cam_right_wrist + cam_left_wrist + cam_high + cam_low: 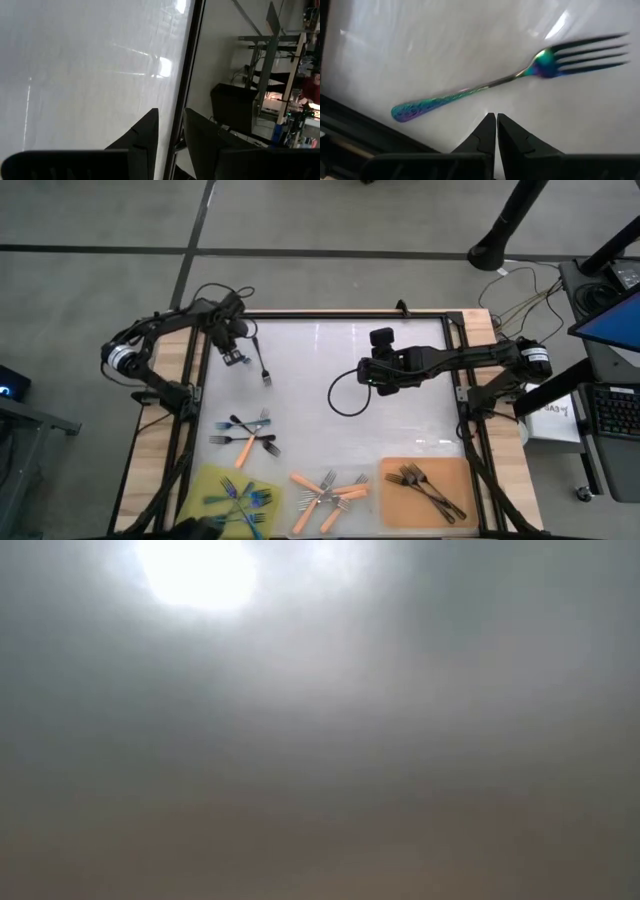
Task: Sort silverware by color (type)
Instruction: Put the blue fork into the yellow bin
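An iridescent blue-teal fork (485,87) lies flat on the white table top at the far left, also seen as a thin fork (263,366) from above. My left gripper (496,119) points down right beside the fork's handle, shut, with a strip of bare table between its fingertips and the fork; from above, the left gripper (235,352) stands just left of it. My right gripper (172,116) hangs slanting over the table's middle, open, with nothing between its fingers; from above, the right gripper (368,375) is far from any fork.
A yellow mat (205,480) at the near left holds blue-teal forks. An orange mat (395,500) at the near right holds dark forks. Orange-handled forks (330,495) lie between the mats, and a mixed cluster (245,435) sits farther in. A black cable loop (345,395) hangs mid-table.
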Controlling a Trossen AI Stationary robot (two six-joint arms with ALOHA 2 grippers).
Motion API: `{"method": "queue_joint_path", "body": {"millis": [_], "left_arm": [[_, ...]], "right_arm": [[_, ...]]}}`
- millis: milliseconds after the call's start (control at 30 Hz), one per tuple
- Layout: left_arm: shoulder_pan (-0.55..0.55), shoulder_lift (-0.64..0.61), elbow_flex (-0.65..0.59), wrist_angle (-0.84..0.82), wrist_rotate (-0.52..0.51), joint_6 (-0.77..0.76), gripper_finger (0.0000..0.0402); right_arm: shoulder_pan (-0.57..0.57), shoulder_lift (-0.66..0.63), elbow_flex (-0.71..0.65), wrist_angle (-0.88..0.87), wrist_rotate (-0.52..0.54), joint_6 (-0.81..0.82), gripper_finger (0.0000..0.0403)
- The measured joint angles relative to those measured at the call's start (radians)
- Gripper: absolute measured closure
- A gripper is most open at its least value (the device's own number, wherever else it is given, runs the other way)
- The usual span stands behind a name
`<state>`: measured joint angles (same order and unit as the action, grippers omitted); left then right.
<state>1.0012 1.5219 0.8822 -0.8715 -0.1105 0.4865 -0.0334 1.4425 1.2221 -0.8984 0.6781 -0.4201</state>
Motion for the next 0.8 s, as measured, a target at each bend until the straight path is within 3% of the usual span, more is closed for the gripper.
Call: {"method": "queue_joint_path", "body": {"millis": [200, 333, 533, 800], "left_arm": [[0.000, -0.098, -0.031, 0.058, 0.155, -0.016, 0.0402], [-0.001, -0.131, -0.092, 0.120, 0.202, 0.022, 0.0402], [-0.007, -0.134, -0.128, 0.177, 0.206, 0.048, 0.0402], [-0.007, -0.073, -0.132, 0.157, 0.200, -0.114, 0.0402]], "right_arm": [[0.000, 0.000, 0.000, 0.000, 0.000, 0.000, 0.0321], [0.000, 0.000, 0.000, 0.000, 0.000, 0.000, 0.0321], [0.000, 0.000, 0.000, 0.000, 0.000, 0.000, 0.0321], [0.000, 0.000, 0.000, 0.000, 0.000, 0.000, 0.0321]]}}
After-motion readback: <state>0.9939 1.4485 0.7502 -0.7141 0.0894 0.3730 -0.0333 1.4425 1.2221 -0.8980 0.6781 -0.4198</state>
